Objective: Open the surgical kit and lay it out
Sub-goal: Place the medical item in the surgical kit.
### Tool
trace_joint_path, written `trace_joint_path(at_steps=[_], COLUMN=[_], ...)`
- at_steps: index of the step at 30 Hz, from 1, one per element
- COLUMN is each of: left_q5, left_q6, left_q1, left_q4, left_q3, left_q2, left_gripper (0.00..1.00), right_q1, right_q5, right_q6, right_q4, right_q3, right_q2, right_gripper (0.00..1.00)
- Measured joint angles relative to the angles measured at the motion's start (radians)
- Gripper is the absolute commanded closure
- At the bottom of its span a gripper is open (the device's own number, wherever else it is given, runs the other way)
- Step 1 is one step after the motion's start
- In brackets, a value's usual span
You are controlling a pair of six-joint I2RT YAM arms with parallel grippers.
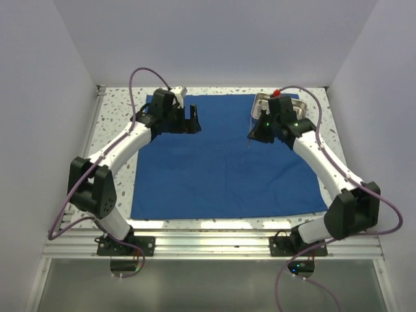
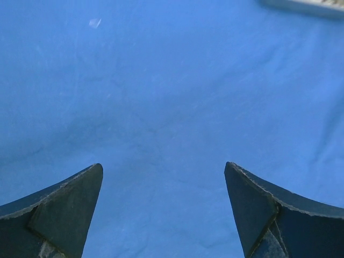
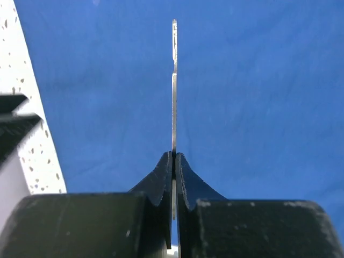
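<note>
The royal-blue cloth (image 1: 221, 169) of the surgical kit lies spread flat over the table. The shiny steel tray (image 1: 260, 101) stands at the cloth's back right corner, partly hidden by the right arm. My right gripper (image 1: 255, 134) hangs over the cloth just in front of the tray. In the right wrist view this gripper (image 3: 174, 155) is shut on a thin steel scalpel (image 3: 174, 97), seen edge-on and sticking straight out past the fingertips. My left gripper (image 1: 193, 119) hovers over the back left of the cloth. Its fingers stand wide open (image 2: 164, 167) with only cloth (image 2: 161, 80) between them. No ring-handled forceps show.
The speckled white tabletop (image 1: 114, 110) rims the cloth on all sides, with an aluminium rail (image 1: 214, 244) along the near edge. White walls enclose the left, back and right. A pale strip (image 2: 306, 6) shows at the top right of the left wrist view.
</note>
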Motion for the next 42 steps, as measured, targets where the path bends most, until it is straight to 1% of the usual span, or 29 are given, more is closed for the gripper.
trace_joint_path(at_steps=[4, 7, 8, 10, 13, 16, 20, 26, 29, 34, 39, 40, 41, 42], left_q5=[0.015, 0.019, 0.020, 0.022, 0.023, 0.024, 0.027, 0.026, 0.026, 0.026, 0.026, 0.026, 0.026, 0.026], left_q6=[-0.001, -0.002, -0.002, -0.003, -0.008, -0.016, -0.017, -0.017, -0.017, -0.018, -0.018, -0.018, -0.018, -0.018], left_q1=[0.000, 0.000, 0.000, 0.000, 0.000, 0.000, 0.000, 0.000, 0.000, 0.000, 0.000, 0.000, 0.000, 0.000], left_q4=[0.029, 0.034, 0.036, 0.039, 0.043, 0.044, 0.043, 0.043, 0.044, 0.048, 0.052, 0.051, 0.051, 0.052], left_q3=[-0.014, -0.038, -0.046, -0.063, -0.083, -0.085, -0.093, -0.119, -0.139, -0.163, -0.165, -0.165, -0.165, -0.165], left_q2=[-0.045, -0.067, -0.071, -0.075, -0.083, -0.090, -0.124, -0.183, -0.204, -0.211, -0.211, -0.211, -0.211, -0.211], left_gripper=[0.00, 0.00, 0.00, 0.01, 0.00, 0.00, 0.00, 0.00, 0.00, 0.00, 0.00, 0.00, 0.00, 0.00], right_q1=[0.083, 0.174, 0.230, 0.301, 0.344, 0.345, 0.345, 0.360, 0.383, 0.457, 0.498, 0.497, 0.496, 0.496], right_q5=[0.023, 0.060, 0.068, 0.088, 0.090, 0.090, 0.087, 0.086, 0.084, 0.077, 0.078, 0.081, 0.084, 0.087], right_q6=[0.122, 0.227, 0.265, 0.338, 0.415, 0.443, 0.445, 0.439, 0.429, 0.397, 0.386, 0.382, 0.378, 0.369], right_q4=[0.055, 0.113, 0.142, 0.204, 0.290, 0.335, 0.392, 0.475, 0.486, 0.486, 0.460, 0.457, 0.446, 0.431], right_q3=[-0.201, -0.330, -0.379, -0.480, -0.601, -0.668, -0.680, -0.674, -0.652, -0.590, -0.582, -0.582, -0.579, -0.573], right_q2=[-0.156, -0.249, -0.278, -0.322, -0.314, -0.242, -0.138, -0.080, -0.059, -0.005, 0.027, 0.033, 0.043, 0.054], right_gripper=[1.00, 1.00, 1.00, 1.00, 1.00, 1.00, 1.00, 1.00, 1.00, 1.00, 1.00, 0.66, 0.50, 0.39])
